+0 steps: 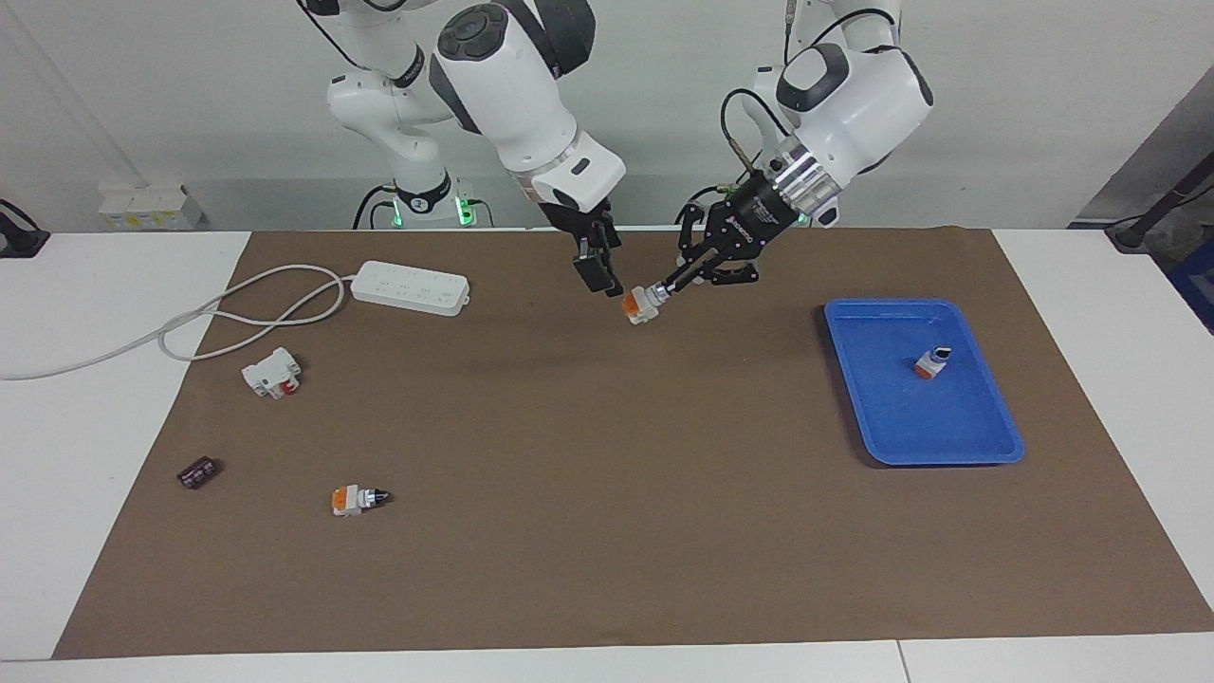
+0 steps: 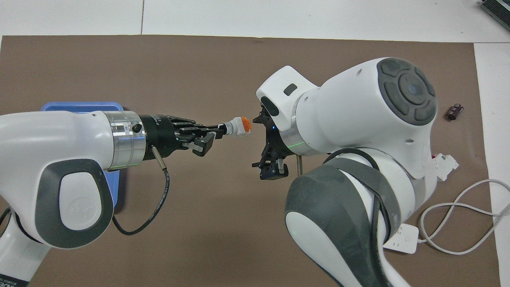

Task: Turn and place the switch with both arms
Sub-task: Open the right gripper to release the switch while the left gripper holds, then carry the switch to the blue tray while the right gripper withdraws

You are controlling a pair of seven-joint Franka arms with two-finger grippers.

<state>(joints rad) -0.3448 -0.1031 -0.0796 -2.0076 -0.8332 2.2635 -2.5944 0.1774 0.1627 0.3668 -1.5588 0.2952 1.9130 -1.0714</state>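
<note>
Held in the left hand (image 1: 664, 287) by its knob end, the switch (image 1: 642, 304) is kept in the air over the brown mat (image 1: 607, 531), orange end block pointed at the right hand (image 1: 596, 268). That hand's fingers are spread wide with nothing between them, just beside the switch but apart from it. Toward the left arm's end of the bench (image 1: 95, 531), a blue tray (image 1: 986, 446) is seen with a second switch (image 1: 932, 361) lying in it. A third switch (image 1: 358, 499) is seen on the mat, farthest from the robots.
</note>
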